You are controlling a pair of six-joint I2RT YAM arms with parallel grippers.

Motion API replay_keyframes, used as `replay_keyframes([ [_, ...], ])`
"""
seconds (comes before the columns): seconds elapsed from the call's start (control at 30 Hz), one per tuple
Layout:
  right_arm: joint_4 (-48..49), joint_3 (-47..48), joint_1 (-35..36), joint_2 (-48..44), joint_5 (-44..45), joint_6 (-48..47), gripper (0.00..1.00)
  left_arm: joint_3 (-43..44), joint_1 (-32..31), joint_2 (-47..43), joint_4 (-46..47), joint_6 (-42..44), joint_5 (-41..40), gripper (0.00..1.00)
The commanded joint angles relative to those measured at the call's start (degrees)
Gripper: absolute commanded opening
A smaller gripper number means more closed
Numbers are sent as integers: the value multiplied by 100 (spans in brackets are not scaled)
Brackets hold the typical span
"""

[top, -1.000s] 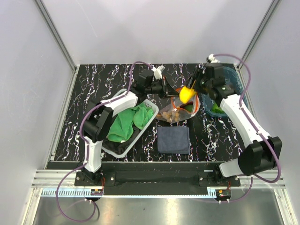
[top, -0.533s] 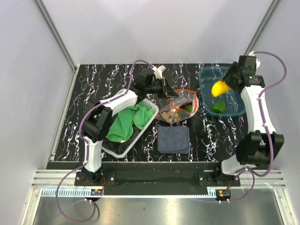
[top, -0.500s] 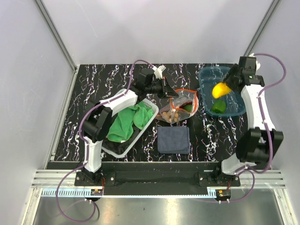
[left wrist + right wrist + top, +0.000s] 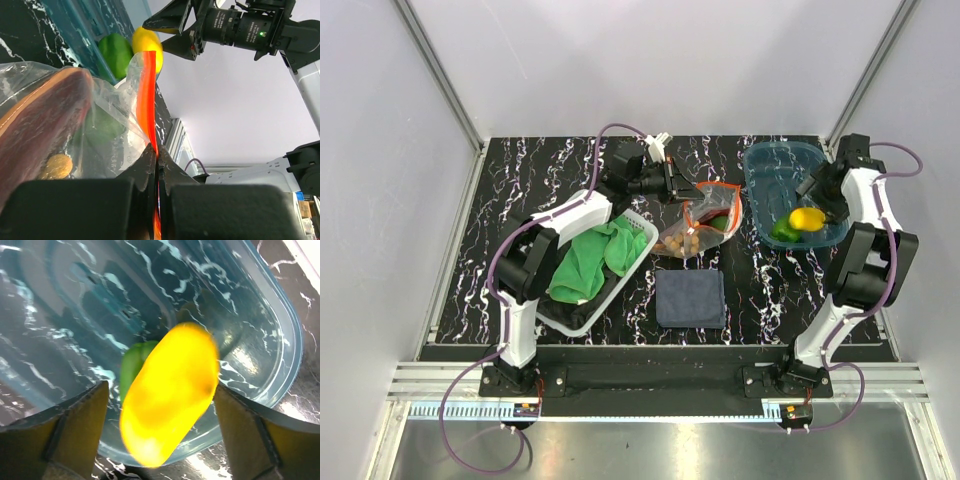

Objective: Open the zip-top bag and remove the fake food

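Observation:
The zip-top bag [image 4: 705, 225] lies mid-table, its mouth raised. My left gripper [image 4: 675, 185] is shut on its orange-red zip strip [image 4: 146, 95], fingertips pinching it [image 4: 156, 152]. Brown balls [image 4: 680, 243] and a green piece [image 4: 720, 222] stay inside, and a brown ball shows in the left wrist view [image 4: 56, 166]. My right gripper [image 4: 820, 190] is open above the blue tray [image 4: 760, 155]. The yellow lemon [image 4: 170, 390] is blurred between its spread fingers [image 4: 80, 425], touching neither, over a green piece [image 4: 134, 365]. From above the lemon [image 4: 807, 217] appears in the air over the tray, beside the green piece [image 4: 782, 230].
A white basket [image 4: 638, 262] holding a green cloth [image 4: 590, 258] stands left of the bag. A dark blue cloth [image 4: 690, 298] lies in front of the bag. The tray's rim [image 4: 280, 305] is close to the right table edge.
My right gripper carried the lemon from the bag's mouth rightward over the blue tray and opened, letting it go. My left gripper kept its hold on the zip strip.

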Motion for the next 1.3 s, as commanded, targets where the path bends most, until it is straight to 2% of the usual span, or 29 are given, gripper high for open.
replay_keyframes([
  [0.0, -133, 194, 47, -502, -289, -34, 96, 201, 34, -76, 525, -145, 204, 0],
  [0.03, -142, 141, 56, -590, -437, -8, 99, 210, 34, -67, 525, -136, 221, 0],
  [0.17, -72, -166, 529, -1074, -632, -16, 100, 333, 34, -50, 367, -66, 231, 0],
  [0.33, 288, -667, 1531, -1829, -913, -253, 89, 359, -1, -32, 420, -31, 266, 0],
  [0.37, 541, -868, 1863, -2057, -992, -289, 79, 368, -10, -41, 402, 13, 231, 0],
  [0.43, 902, -1159, 2007, -2278, -1386, -254, 70, 472, -36, -32, 227, 188, 213, 0],
  [0.5, 1290, -1458, 2069, -2384, -1798, -158, 46, 543, -54, 20, 26, 276, 204, 0],
  [0.63, 1510, -1451, 2218, -2025, -2565, -51, 29, 552, -97, 82, 68, 268, 169, 0],
  [0.87, 1572, -1064, 2649, -1357, -2628, -95, 28, 667, -194, 135, -116, 365, 116, 0],
  [1.1, 790, -668, 2658, -758, -1531, -560, 32, 632, -221, 152, -265, 426, 11, 0],
  [1.27, 719, -1124, 2658, -890, -1090, -834, 46, 561, -221, 187, -327, 453, -33, 0],
])
